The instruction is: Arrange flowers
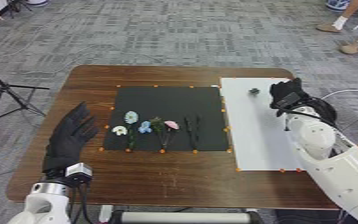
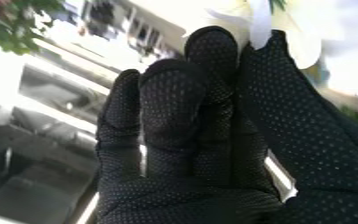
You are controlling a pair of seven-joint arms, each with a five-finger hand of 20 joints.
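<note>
Black mat (image 1: 153,97): bearing a loose row towards the near edge, made up of a white flower (image 1: 119,130), a pale blue flower (image 1: 131,117), a blue flower (image 1: 145,127), some greenery (image 1: 159,128) and a pink flower (image 1: 171,124), all lying flat with stems towards the robot.
Dark slender pieces (image 1: 192,132): lying on the same mat, just right of the pink flower; cannot tell whether stems or tools.
White sheet (image 1: 257,140): laid along the right side of the bench (image 1: 158,185), with a small dark thing (image 1: 254,91) near the far end; perhaps meant as a holder, cannot tell.
Right hand (image 1: 286,95): over the sheet's right edge, near the small dark thing but apart; fingers curled closed towards the thumb.
White petals (image 2: 300,25): right by thumb and fingertips in the wrist view; cannot tell whether pinched or merely behind.
Left hand (image 1: 71,136): beside the mat, well apart from the right hand; fingers straight and slightly spread, seemingly waiting.
Flowers arranged: the row already laid on the mat.
Flowers left: the white one at the right hand, to be laid on the mat with the row; judged nearer the end than the start.
</note>
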